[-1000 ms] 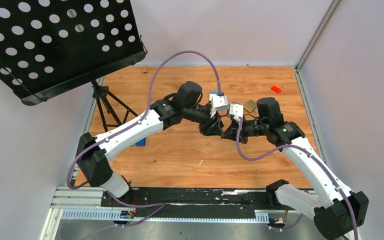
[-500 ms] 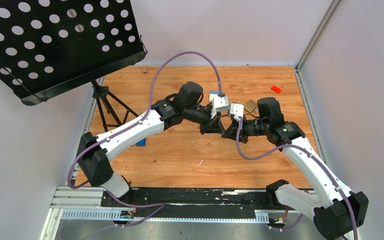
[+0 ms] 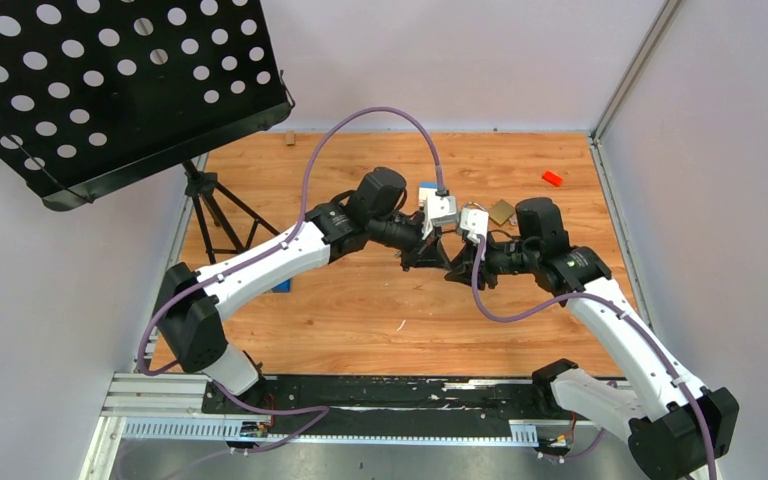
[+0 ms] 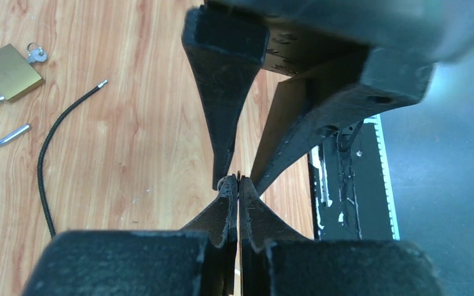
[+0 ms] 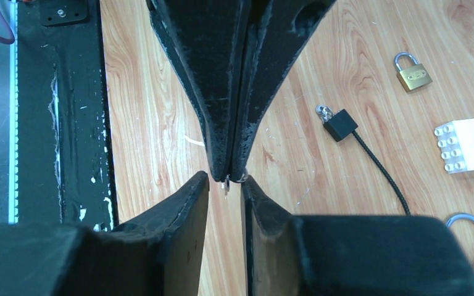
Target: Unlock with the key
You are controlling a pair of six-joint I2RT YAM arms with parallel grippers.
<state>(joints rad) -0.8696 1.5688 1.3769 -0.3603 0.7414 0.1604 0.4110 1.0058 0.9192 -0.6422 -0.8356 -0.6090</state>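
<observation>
1. Left wrist view: the left gripper (image 4: 237,185) has its two fingers pressed flat together with no gap at the tips. They pinch the key (image 5: 225,185), a tiny grey sliver that pokes out just past them.
2. Tip to tip with it, the right gripper (image 5: 224,180) stands a little way open. Its fingers sit either side of the left gripper's tips, with the key in the gap between. Whether either finger touches the key I cannot tell.
3. Both grippers hang above the wooden table (image 3: 360,320), about its middle.
4. On the wood beyond, the right wrist view shows a black cable (image 5: 379,163) with a blocky black end. Farther on are a small brass padlock (image 5: 413,73) with its shackle closed and a white-and-blue brick (image 5: 469,145).
5. A larger brass padlock (image 4: 7,71) lies flat with its shackle swung open.
6. Farthest off, a red block (image 3: 552,178) sits near the far right corner, and a black perforated music stand (image 3: 110,80) rises at the far left.
</observation>
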